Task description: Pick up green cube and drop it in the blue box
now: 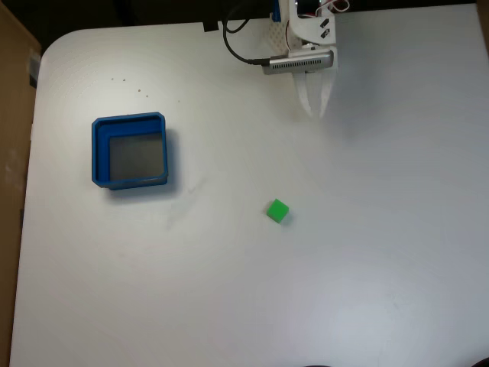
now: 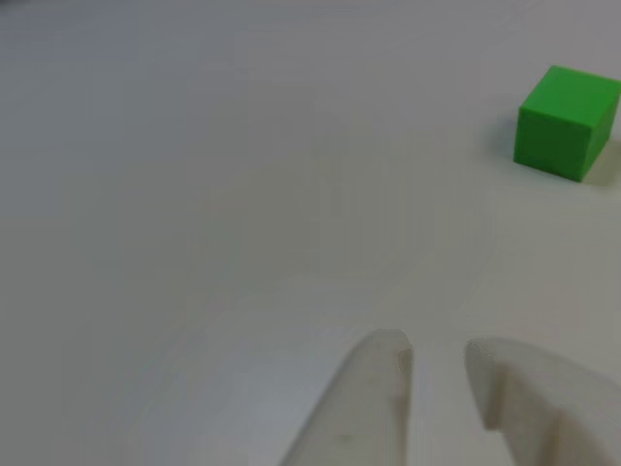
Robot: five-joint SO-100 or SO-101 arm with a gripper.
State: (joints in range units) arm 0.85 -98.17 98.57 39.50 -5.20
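Observation:
The green cube (image 1: 278,210) lies alone on the white table, a little right of centre in the fixed view. In the other view the green cube (image 2: 567,120) sits at the upper right. The blue box (image 1: 131,151) stands to the left, its grey floor bare. My gripper (image 1: 317,115) hangs over the table's far edge, well beyond the cube. Its white fingers (image 1: 306,95) point toward the cube and nearly meet at the tips. In the other view the gripper (image 2: 437,357) shows a narrow slit between its fingertips (image 2: 383,364), with nothing held.
The white table (image 1: 382,267) spreads wide around the cube and the box. A black cable (image 1: 237,46) loops near the arm's base at the top. A brown board (image 1: 11,115) borders the table's left side.

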